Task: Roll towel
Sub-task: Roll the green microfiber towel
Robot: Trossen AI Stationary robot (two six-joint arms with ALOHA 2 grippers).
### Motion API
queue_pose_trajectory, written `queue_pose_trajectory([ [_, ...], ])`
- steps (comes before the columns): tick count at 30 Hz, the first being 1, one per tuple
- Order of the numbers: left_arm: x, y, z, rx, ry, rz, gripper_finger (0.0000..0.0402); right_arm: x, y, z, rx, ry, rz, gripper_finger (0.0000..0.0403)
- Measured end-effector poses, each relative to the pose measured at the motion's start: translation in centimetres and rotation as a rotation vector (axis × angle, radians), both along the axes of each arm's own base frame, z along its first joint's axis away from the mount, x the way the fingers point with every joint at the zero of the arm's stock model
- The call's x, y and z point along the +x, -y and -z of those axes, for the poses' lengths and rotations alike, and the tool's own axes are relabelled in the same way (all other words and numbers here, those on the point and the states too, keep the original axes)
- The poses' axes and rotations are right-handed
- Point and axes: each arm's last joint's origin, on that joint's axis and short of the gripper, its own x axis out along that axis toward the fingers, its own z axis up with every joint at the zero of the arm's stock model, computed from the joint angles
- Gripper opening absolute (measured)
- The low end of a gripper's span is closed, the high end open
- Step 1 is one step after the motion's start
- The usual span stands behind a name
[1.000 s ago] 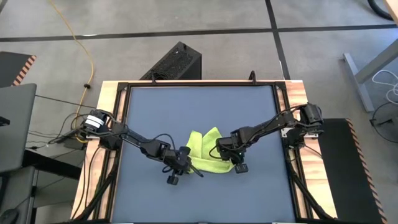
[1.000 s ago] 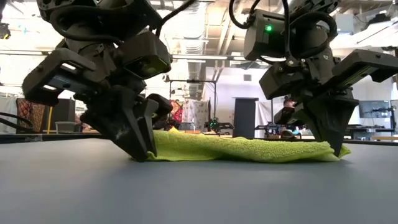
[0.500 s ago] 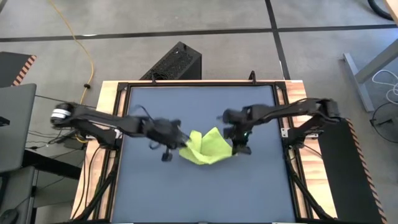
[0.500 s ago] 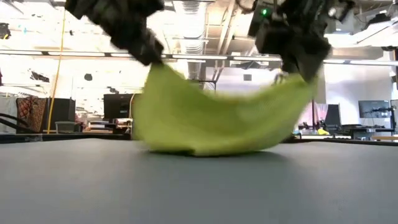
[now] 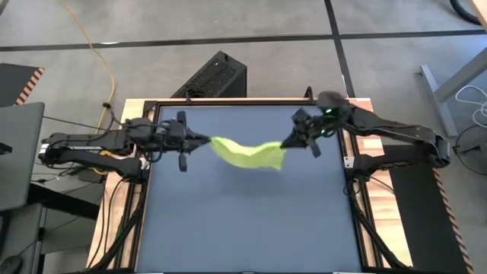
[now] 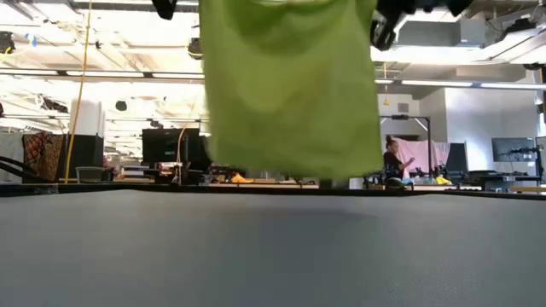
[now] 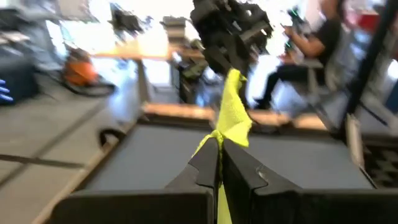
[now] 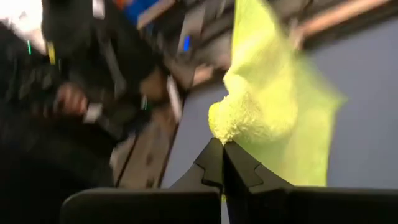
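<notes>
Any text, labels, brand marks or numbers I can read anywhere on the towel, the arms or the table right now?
None can be read.
Towel: plain lime cloth, no label or print showing.
Left gripper and right gripper: dark, no marking legible.
Table: bare blue-grey surface, no writing.
Room behind in the low view: too blurred to read.

floor: grey concrete | yellow cable | black box | seated person
</notes>
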Motion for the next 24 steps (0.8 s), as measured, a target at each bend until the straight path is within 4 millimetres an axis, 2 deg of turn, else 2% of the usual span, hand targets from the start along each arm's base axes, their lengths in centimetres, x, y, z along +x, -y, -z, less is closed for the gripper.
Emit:
queue_pose_trajectory([
  [2,-0.2,-0.2,-0.4,0.019,0.031,-0.039,0.0,-0.8,0.8,-0.9,0.049,0.036,0.089,0.0019],
  [5,0.3,-1.0,-0.2,0.041,0.027,-0.095,0.0,-1.5,2.3,-1.0,0.063,0.024,0.194,0.0019],
  [9,1.4,-3.5,0.7,0.019,-0.03,-0.186,0.0,-1.4,5.3,-0.6,-0.009,-0.033,0.309,0.0019],
  [12,1.6,-5.0,0.0,-0.009,-0.012,-0.165,0.0,-1.5,7.0,-0.4,-0.043,-0.085,0.379,0.0019],
  [16,1.4,-5.7,-1.9,0.019,-0.001,-0.114,0.0,-1.8,7.1,-1.7,-0.047,-0.114,0.398,0.0019],
  [19,1.2,-5.5,-3.1,0.046,-0.032,-0.077,0.0,-2.3,6.9,-0.9,0.077,-0.263,0.438,0.0019],
  [21,1.3,-5.4,-2.6,0.01,-0.116,-0.026,0.0,-2.5,6.4,0.0,0.135,-0.365,0.43,0.0019],
  [24,2.4,-4.5,-0.1,-0.121,-0.252,0.124,0.0,-2.0,4.6,2.5,0.16,-0.53,0.341,0.0019],
])
